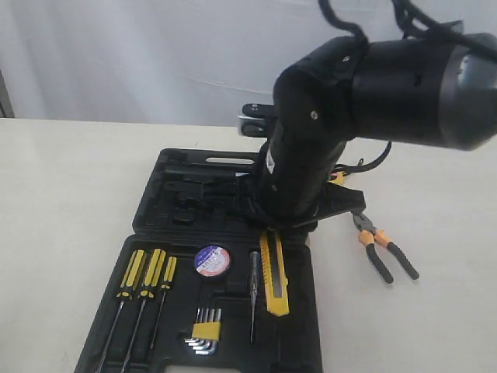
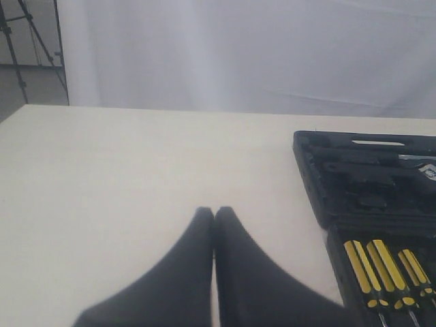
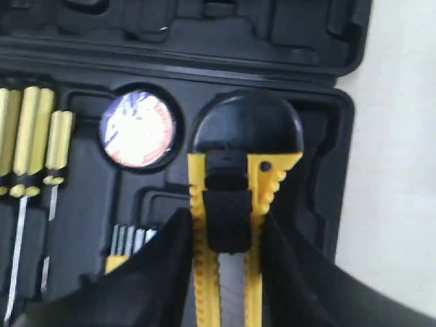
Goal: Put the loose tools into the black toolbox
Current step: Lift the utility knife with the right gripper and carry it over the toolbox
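Observation:
The black toolbox (image 1: 147, 210) lies open on the table. The yellow-black utility knife (image 1: 274, 281) is held in the air lengthwise over the right side of the near half. My right gripper (image 1: 279, 225) is at the knife's far end; in the right wrist view, the right gripper (image 3: 226, 216) has its fingers pressed against both sides of the utility knife (image 3: 231, 178). The tape roll (image 1: 212, 261) with its white-blue label sits in a round recess. Orange-black pliers (image 1: 386, 250) lie on the table right of the box. My left gripper (image 2: 214, 212) is shut and empty over bare table. No tape measure is in view.
Yellow-handled screwdrivers (image 1: 145, 272), a hex key set (image 1: 203, 330) and a thin tester screwdriver (image 1: 253, 299) sit in the near half of the box. The right arm's bulk hides part of the far half. The toolbox (image 2: 313, 177) lies to one side of the left gripper.

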You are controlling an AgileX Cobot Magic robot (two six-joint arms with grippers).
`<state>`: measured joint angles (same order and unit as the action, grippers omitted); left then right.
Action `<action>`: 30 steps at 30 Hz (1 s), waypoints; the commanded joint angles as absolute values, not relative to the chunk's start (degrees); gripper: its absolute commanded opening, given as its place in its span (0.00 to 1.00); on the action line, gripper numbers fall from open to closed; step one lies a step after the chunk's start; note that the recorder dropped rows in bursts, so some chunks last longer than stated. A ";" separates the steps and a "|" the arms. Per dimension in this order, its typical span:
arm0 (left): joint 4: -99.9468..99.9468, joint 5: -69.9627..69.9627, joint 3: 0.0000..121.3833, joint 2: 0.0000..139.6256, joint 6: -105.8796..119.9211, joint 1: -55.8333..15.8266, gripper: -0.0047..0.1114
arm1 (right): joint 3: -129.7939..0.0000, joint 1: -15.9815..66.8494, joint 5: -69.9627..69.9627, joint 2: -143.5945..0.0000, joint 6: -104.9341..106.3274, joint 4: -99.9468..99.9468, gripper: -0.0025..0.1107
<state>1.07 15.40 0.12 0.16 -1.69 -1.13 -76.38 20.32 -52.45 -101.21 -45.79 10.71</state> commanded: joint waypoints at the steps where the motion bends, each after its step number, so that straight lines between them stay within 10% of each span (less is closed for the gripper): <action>1: 1.21 15.42 0.00 0.00 -1.73 -1.25 0.04 | -75.15 20.95 -53.18 -102.41 -50.30 15.74 0.04; 30: 1.21 15.42 0.00 0.00 -1.73 -1.25 0.04 | -67.20 20.08 -44.16 -109.06 -55.62 14.34 0.04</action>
